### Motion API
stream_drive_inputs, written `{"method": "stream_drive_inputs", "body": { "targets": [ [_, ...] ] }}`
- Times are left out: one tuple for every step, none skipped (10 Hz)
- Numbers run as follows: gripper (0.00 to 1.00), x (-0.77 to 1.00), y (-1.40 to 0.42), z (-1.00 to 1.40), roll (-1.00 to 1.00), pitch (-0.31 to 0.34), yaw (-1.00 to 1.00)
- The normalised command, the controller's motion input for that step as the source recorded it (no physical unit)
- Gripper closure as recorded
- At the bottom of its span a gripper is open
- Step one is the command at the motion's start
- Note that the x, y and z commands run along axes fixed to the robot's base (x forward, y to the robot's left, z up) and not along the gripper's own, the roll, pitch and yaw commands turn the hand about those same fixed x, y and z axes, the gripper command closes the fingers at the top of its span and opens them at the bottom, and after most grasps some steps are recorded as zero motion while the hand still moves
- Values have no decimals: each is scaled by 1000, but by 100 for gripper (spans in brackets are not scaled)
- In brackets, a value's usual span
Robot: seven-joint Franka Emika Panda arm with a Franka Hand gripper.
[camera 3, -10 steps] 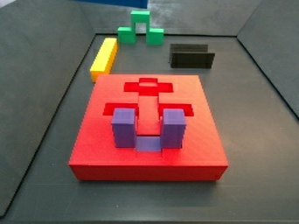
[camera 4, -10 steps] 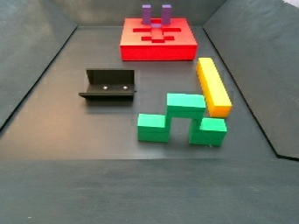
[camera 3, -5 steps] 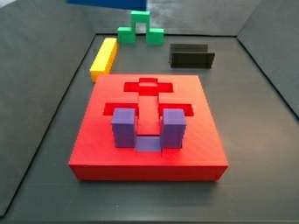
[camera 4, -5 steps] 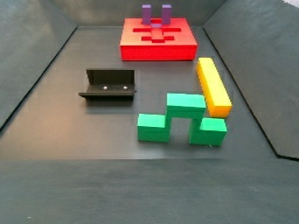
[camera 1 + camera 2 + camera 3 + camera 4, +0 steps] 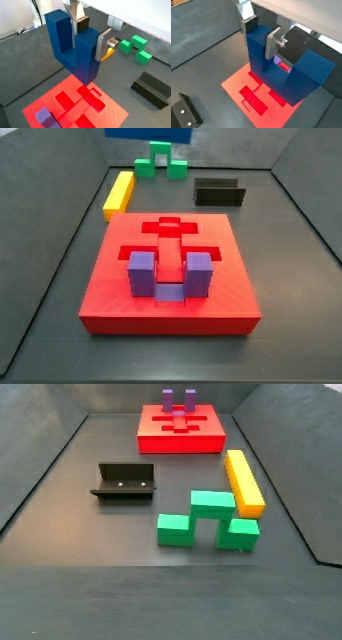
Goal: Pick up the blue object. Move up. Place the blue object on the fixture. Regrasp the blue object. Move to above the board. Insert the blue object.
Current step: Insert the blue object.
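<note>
The blue object (image 5: 75,47) is up in the air, clamped in the gripper (image 5: 85,35), hanging over the board (image 5: 73,107); both wrist views show the silver finger plates pinching 1 prong from 2 sides, so the jaws are clenched on it. In a side view its blue edge (image 5: 150,133) pokes in at the top of frame, larger than 0.5 s ago and smaller still 1 s ago, so the arm is coming in toward the board. Reads as the move-above-board step nearly done, insert next, judging by that. The blue object is dark blue, U-shaped, 2 prongs up, bridge pointing down at the red recesses. The purple U block (image 5: 171,276) already sits in 1 recess at the board's near end; the cross recess (image 5: 168,227) is free. The fixture (image 5: 126,482) is empty, well apart from the board. Green block (image 5: 207,519) and yellow bar (image 5: 243,481) lie off to the side, untouched.
</note>
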Motion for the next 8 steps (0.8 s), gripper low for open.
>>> {"method": "stream_drive_inputs", "body": {
  "targets": [
    [100, 694, 37, -531, 229, 27, 206],
    [100, 734, 89, -571, 229, 27, 191],
    [100, 683, 120, -603, 261, 0, 174],
    [100, 386, 134, -623, 277, 3, 0],
    [100, 31, 117, -591, 177, 6, -169],
    [100, 0, 94, -566, 100, 0, -206],
    [100, 100, 163, -523, 49, 0, -191],
    [100, 80, 123, -483, 0, -17, -137]
  ]
}}
